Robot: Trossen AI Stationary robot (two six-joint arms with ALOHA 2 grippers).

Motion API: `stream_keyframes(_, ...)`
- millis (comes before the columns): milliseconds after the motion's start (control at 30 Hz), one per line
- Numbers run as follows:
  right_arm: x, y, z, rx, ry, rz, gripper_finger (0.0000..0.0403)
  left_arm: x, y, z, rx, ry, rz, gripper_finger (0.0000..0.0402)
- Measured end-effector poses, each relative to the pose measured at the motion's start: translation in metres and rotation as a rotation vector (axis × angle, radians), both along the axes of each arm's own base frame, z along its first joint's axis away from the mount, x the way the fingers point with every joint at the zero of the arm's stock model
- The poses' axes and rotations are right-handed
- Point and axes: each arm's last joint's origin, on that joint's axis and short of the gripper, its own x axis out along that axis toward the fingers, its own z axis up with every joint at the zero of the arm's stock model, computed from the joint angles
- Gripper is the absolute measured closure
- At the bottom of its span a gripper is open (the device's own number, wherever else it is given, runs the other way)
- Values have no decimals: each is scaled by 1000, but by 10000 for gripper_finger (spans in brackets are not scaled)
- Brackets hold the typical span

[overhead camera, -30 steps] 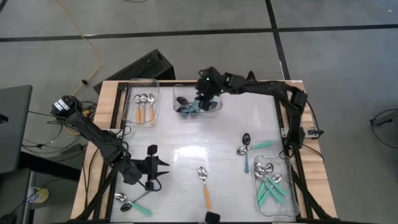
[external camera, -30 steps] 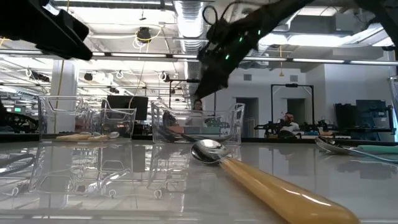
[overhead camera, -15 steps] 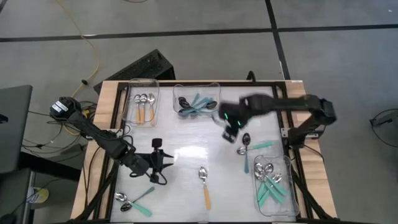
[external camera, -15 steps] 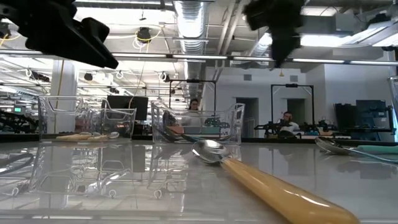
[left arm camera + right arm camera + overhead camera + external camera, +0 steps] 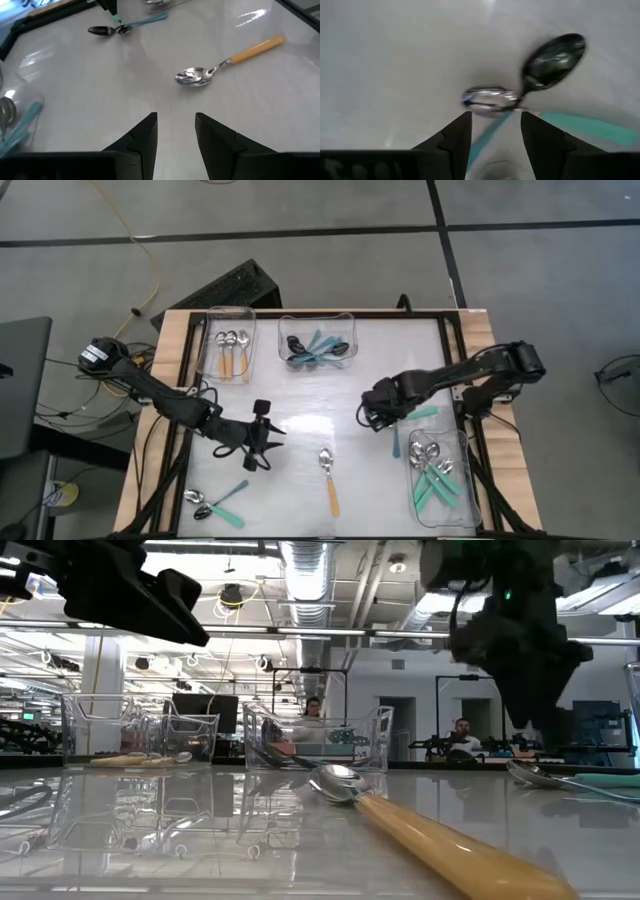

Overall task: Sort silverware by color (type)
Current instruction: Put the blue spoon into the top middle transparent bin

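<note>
My right gripper (image 5: 378, 418) hangs over the right half of the white table (image 5: 300, 395), directly above two loose spoons: a silver-bowled spoon (image 5: 487, 97) and a dark-bowled spoon (image 5: 553, 61), bowls touching, teal handles running away from them. Its fingers (image 5: 454, 137) stand apart with nothing between them.

My left gripper (image 5: 262, 442) is left of centre, facing the orange-handled spoon (image 5: 227, 61) that lies alone near the front edge. Its fingers (image 5: 142, 140) are parted and empty.

Sorted so far: orange-handled spoons in the back-left clear bin (image 5: 227, 343), teal-handled dark spoons in the back-centre bin (image 5: 318, 340), teal-handled silver spoons in the front-right bin (image 5: 437, 476). Two more teal-handled spoons (image 5: 213, 502) lie at the front-left corner.
</note>
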Motion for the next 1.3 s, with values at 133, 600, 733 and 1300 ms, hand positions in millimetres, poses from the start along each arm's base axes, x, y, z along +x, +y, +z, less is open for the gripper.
stream_keyframes(133,4,0,-13,72,72,4,211,0,0,0,-22,0,11,284)
stream_keyframes(600,19,2,-69,218,294,136,211,0,0,0,-34,2,20,284)
stream_keyframes(733,23,3,-75,231,280,191,212,0,0,0,-32,3,19,284)
stream_keyframes(1300,31,-9,-71,188,191,207,376,0,0,0,-19,-2,19,284)
